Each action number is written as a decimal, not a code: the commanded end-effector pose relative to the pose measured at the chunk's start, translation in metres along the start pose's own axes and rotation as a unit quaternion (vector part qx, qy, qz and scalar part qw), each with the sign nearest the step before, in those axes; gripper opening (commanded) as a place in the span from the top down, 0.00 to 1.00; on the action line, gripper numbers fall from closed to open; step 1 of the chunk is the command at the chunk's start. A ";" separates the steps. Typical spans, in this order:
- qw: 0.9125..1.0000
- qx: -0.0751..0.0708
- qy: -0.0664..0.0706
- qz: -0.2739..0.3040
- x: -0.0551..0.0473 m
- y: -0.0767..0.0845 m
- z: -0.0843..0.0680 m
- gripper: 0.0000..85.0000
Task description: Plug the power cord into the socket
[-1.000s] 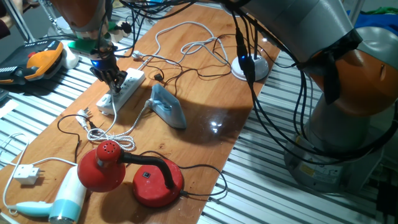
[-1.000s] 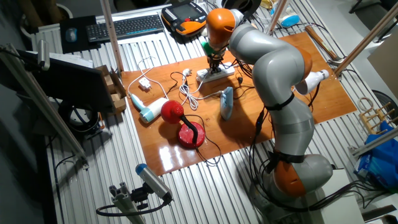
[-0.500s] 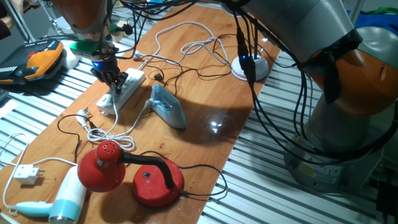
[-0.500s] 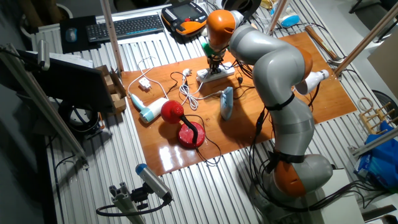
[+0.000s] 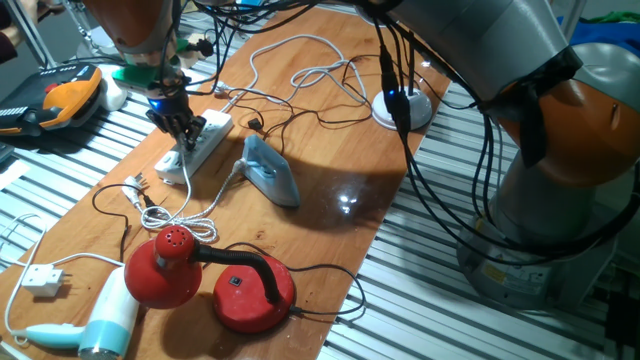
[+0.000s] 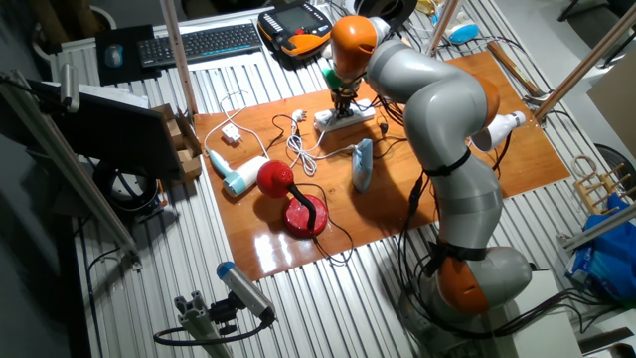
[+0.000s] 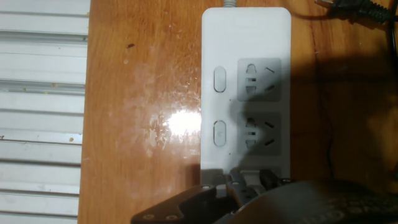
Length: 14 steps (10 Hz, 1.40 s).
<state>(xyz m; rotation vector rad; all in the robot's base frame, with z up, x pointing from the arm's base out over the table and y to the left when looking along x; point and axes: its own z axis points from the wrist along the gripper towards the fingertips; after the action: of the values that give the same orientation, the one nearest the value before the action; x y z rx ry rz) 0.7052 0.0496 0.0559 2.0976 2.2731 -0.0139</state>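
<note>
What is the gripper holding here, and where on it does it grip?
The power cord's plug, by its body: the gripper is down on the socket, and the cord runs out from between its fingertips.

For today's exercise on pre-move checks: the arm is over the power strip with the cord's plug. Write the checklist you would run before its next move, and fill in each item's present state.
1. The gripper is over the socket: ok, it stands at the strip in both fixed views.
2. The fingers are at the strip's middle: ok in the hand view.
3. The plug is held: ok, the cord runs out from between the fingers.
4. The pins are lined up with an outlet: cannot tell, the spot is covered.
5. The two outlets ahead are free: ok, both are empty with their switches showing.
6. The power cord has slack: ok, it lies loose on the table.
</note>
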 end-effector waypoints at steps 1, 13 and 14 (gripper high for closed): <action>1.000 -0.002 0.001 0.001 0.000 0.000 -0.001 1.00; 1.000 -0.004 -0.004 -0.016 0.002 -0.005 -0.029 0.20; 1.000 -0.002 -0.003 -0.019 0.003 -0.007 -0.035 0.20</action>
<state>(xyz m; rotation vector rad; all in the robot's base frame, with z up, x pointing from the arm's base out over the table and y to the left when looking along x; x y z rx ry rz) 0.6969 0.0533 0.0921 2.0475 2.3095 -0.0194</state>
